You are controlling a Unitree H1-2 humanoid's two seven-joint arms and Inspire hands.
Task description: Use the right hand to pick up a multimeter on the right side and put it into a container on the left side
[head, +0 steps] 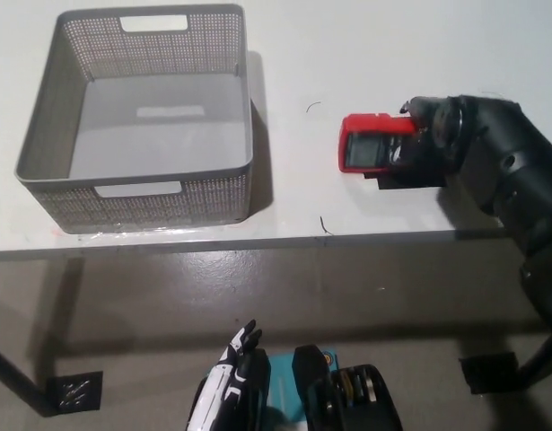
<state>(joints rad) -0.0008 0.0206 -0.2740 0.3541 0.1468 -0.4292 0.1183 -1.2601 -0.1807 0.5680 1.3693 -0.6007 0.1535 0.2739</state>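
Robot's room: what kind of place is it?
Probably a lab or test workshop, not a home. A red multimeter with a grey screen lies on a plain white table, under the robot's black right hand, beside an empty grey perforated plastic basket. The white left hand rests below.

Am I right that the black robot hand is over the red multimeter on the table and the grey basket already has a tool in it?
Not quite. In the head view the grey basket holds nothing. The rest stands: the black right robot hand covers the right part of the red multimeter on the white table.
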